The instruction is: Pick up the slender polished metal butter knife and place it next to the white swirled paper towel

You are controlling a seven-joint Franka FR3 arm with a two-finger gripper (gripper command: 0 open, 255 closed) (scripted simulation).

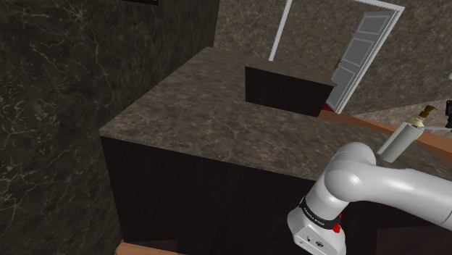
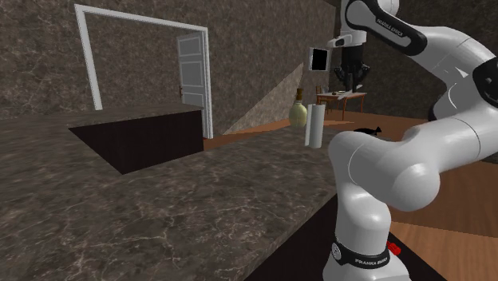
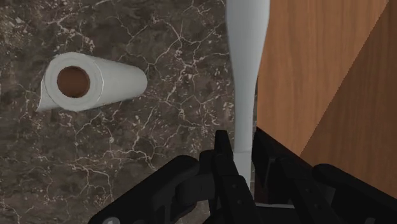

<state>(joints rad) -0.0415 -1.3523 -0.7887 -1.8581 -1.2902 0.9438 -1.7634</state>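
One downward-pointing pincer (image 3: 245, 149) pinches the pale butter knife (image 3: 247, 57) above the counter (image 3: 159, 146).

The white arm (image 2: 399, 164) rises toward one o'clock in the second exterior view, wrist high. The gripper (image 3: 243, 145) points down, its fingers (image 3: 222, 159) seemingly clamped on the knife (image 3: 245, 57).

We see a dark brown surface (image 3: 159, 51) veined in white, a white paper towel (image 3: 118, 83) with a brown core, a pale grey knife (image 3: 245, 57), a black claw (image 3: 240, 143).
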